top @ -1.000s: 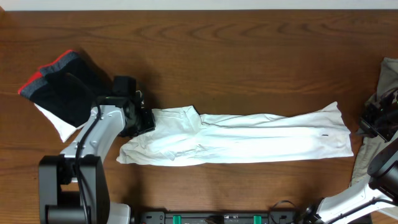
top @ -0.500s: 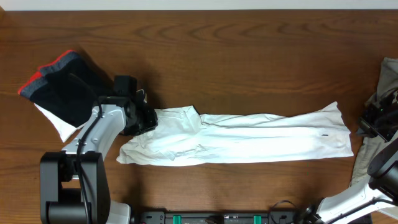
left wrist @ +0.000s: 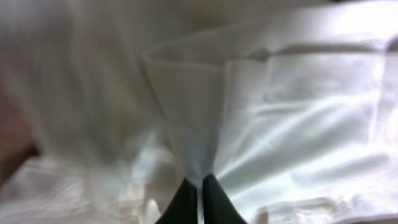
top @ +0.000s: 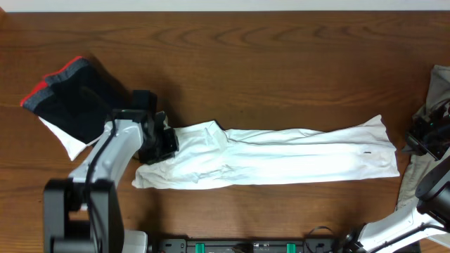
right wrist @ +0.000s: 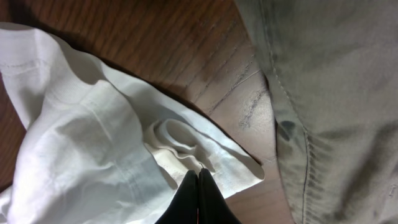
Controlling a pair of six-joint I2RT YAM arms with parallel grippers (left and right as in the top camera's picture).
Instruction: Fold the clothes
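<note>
The white T-shirt [top: 281, 158] lies as a long narrow strip across the table, left to right. A small dark tag [top: 367, 152] shows near its right end; the lettering is hidden. My left gripper [top: 166, 140] is at the strip's left end, shut on a pinched fold of white cloth [left wrist: 200, 179], and the shirt [left wrist: 298, 112] fills the left wrist view. My right gripper [top: 415, 140] is just beyond the shirt's right end. Its fingers [right wrist: 199, 173] are shut together, with the tips over a bunched corner of the shirt [right wrist: 93, 143].
A dark garment with a red edge [top: 70, 98] lies at the far left, with a white piece [top: 60, 139] under it. A grey-green garment [top: 439, 91] lies at the right table edge, and it also shows in the right wrist view [right wrist: 336, 93].
My left gripper has shifted slightly toward the front with the shirt's left end, which moved a little. The right arm has not moved.
</note>
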